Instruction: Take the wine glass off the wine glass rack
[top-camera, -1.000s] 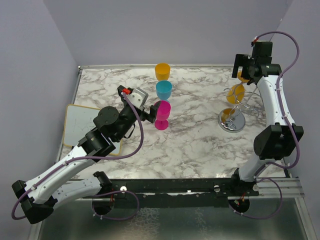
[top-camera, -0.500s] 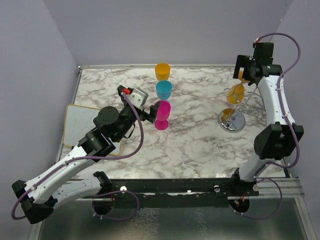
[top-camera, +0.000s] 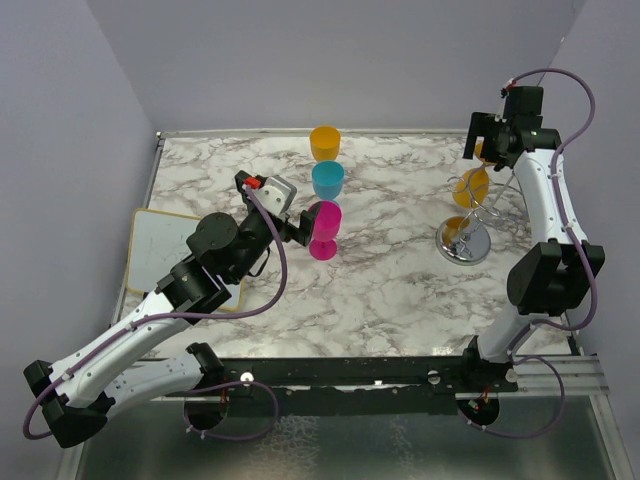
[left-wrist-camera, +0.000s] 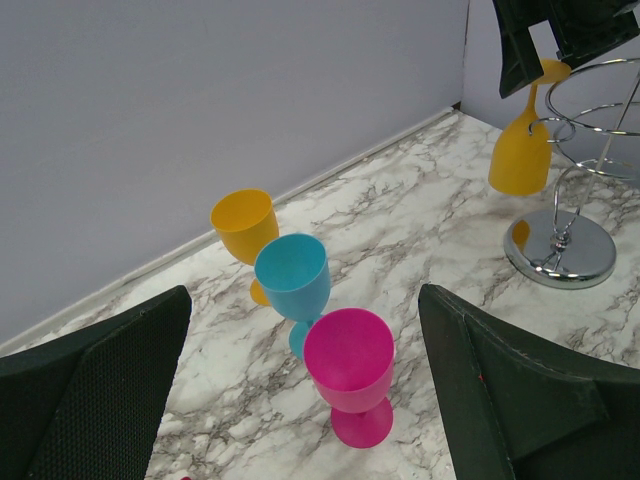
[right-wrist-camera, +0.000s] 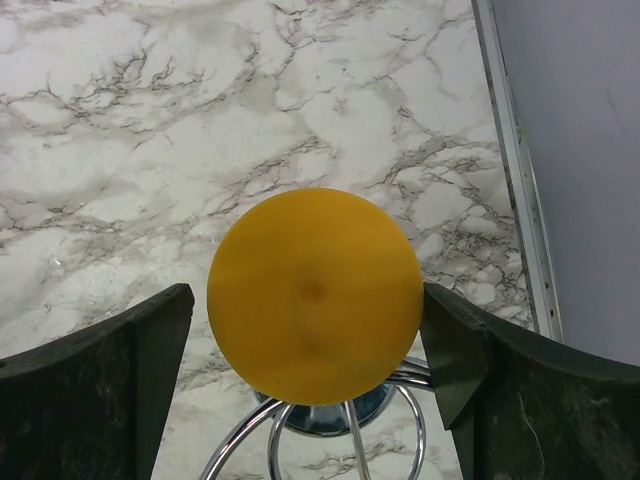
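Note:
An orange wine glass (top-camera: 470, 187) hangs upside down from the wine glass rack (top-camera: 463, 242), a shiny wire stand on a round disc base at the right of the table. My right gripper (top-camera: 489, 146) is over the glass's round foot (right-wrist-camera: 315, 290), one finger on each side. The right finger (right-wrist-camera: 450, 350) is at the foot's edge, and a narrow gap shows at the left finger (right-wrist-camera: 150, 350). My left gripper (left-wrist-camera: 300, 400) stands open and still above and to the left of a pink glass (left-wrist-camera: 350, 365). From there the hanging glass (left-wrist-camera: 520, 150) and rack (left-wrist-camera: 560, 250) show far right.
Three upright glasses stand in a row mid-table: orange (top-camera: 324, 142) at the back, blue (top-camera: 327, 180), then pink (top-camera: 323, 230). A white board (top-camera: 160, 245) lies at the left edge. The right wall and the table's metal edge (right-wrist-camera: 510, 150) are close to the rack.
The right gripper's jaws have come in a little round the glass's foot. The glass, the rack and the left arm have not moved.

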